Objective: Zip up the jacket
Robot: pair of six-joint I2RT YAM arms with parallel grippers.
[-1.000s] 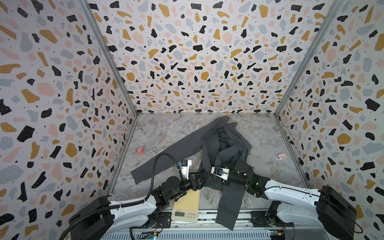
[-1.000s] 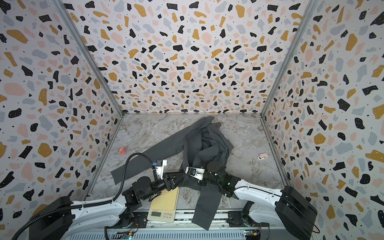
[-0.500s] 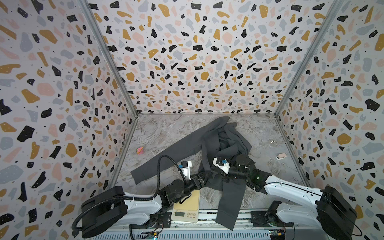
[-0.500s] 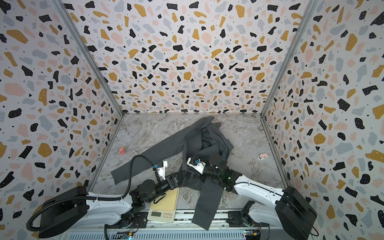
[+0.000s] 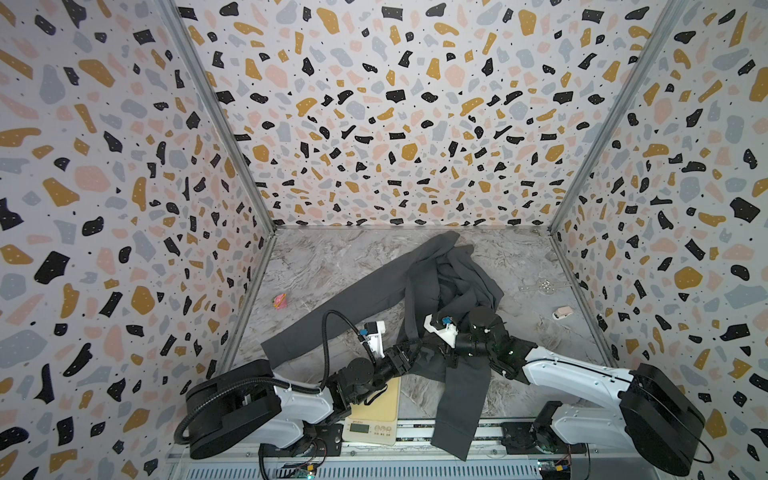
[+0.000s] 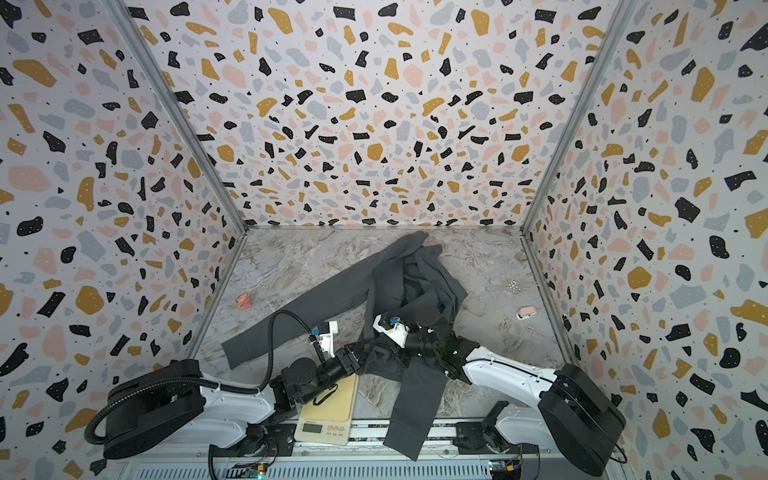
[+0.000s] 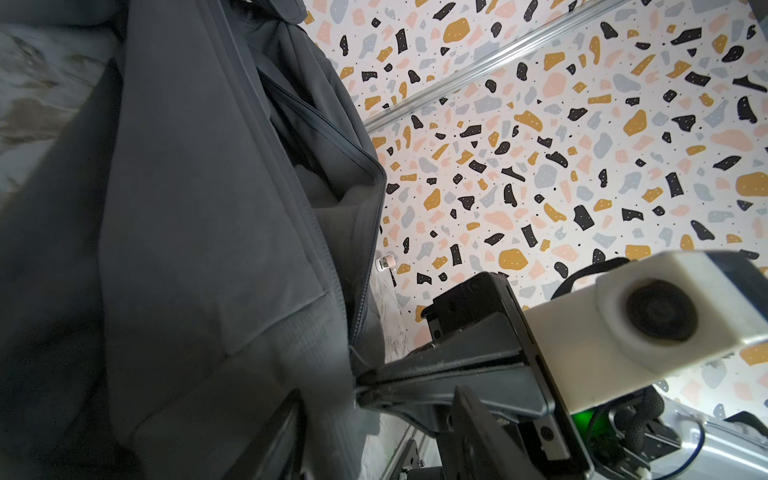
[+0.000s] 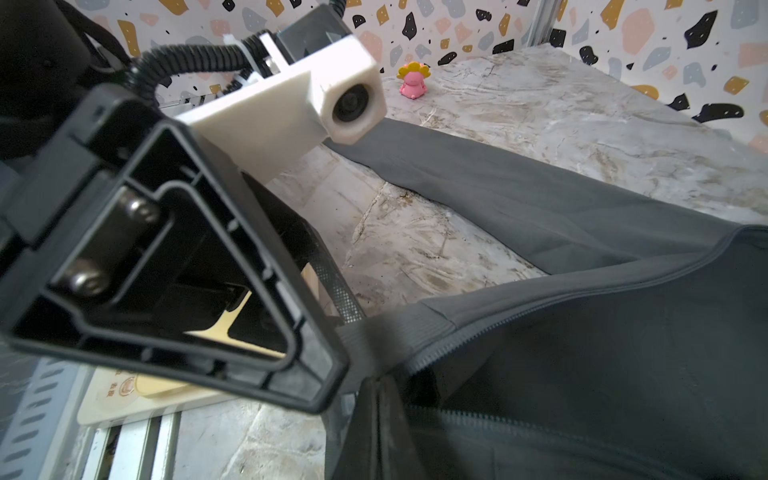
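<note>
left tool [image 8: 343, 345] moved in to jacket [image 8: 582, 332] hem, grip unclear, maybe partly spread | right tool [image 7: 363, 390] pinching jacket edge

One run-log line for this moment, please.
right claw: shut on jacket at zipper end | left claw: at jacket hem, grip unclear | zipper: open

Jacket [image 7: 187, 249] fills half the frame, zipper [image 7: 320, 120] edge open. Right gripper [image 7: 368, 390] clamps its hem beside the zipper end; white camera [image 7: 665, 316] on that gripper, speckled wall [image 7: 582, 166] behind.
</note>
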